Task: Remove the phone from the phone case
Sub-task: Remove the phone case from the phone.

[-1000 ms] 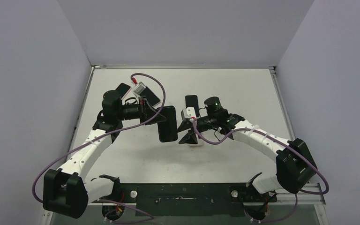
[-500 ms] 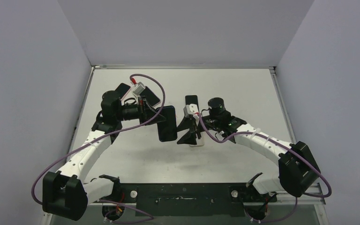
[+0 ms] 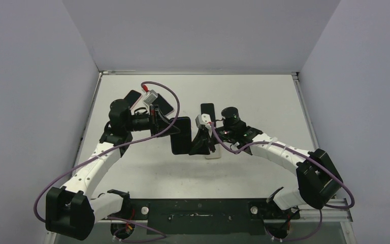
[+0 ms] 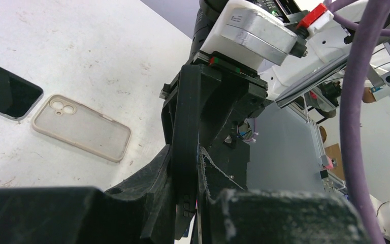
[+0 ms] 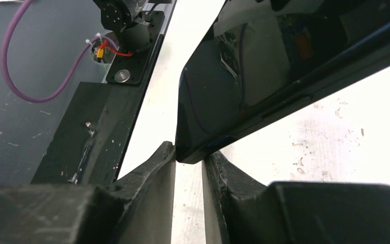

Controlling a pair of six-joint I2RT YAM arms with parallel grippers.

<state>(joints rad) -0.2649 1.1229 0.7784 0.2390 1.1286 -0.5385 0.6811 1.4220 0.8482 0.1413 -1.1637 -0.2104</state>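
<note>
Right wrist view: right gripper (image 5: 188, 152), fingers nearly together, pinches a corner of the black phone (image 5: 244, 66); left gripper (image 4: 187, 173) clamps its other side, raised above the table (image 3: 264, 96).

A robotics lab: grey partition walls (image 3: 30, 76) box in a scuffed white table (image 3: 264, 96) with bolted-down robot arms (image 3: 279, 151)
</note>
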